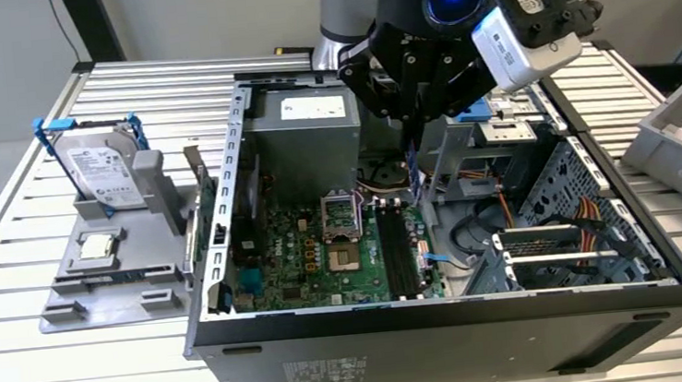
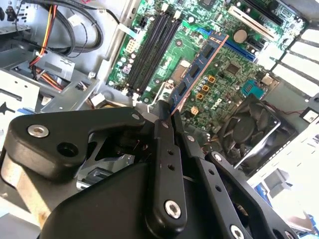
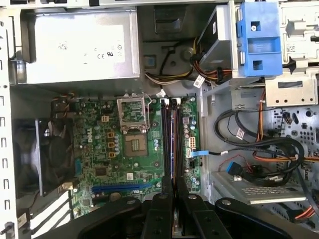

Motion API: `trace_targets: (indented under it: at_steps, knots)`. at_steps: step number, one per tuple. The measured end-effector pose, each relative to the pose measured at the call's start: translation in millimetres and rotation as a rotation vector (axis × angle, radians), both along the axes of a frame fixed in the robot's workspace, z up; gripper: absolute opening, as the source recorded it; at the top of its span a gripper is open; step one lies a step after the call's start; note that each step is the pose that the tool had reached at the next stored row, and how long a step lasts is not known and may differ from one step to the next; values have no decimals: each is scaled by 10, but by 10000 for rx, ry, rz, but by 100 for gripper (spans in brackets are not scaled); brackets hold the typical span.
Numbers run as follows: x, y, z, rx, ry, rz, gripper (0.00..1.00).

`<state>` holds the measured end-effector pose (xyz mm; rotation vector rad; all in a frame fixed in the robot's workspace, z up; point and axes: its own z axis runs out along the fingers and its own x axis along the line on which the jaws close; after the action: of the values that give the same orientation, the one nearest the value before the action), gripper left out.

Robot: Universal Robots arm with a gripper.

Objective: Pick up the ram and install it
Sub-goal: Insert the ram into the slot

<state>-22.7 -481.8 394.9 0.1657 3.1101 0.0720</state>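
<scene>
The ram (image 2: 199,69) is gripped edge-down in the closed tool (image 2: 167,115), above the open computer case (image 1: 451,316) and in line with the black memory slots (image 3: 164,139), I judge so it can go straight down. Room is narrow: the CPU socket (image 3: 133,144) lies on one side and cables (image 3: 269,144) on the other.

The ram (image 2: 200,68) in the pincer (image 2: 167,115), above motherboard (image 3: 113,167) inside case (image 1: 452,322)

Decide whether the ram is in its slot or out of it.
Out. The gripper grips the ram above the motherboard, clear of the empty black slots.
</scene>
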Motion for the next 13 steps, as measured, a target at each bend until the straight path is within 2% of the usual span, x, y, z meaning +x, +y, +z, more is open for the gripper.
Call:
trace_targets:
  at_steps: [13]
  knots:
    - [0,0,-33,-22,-1,-97,0]
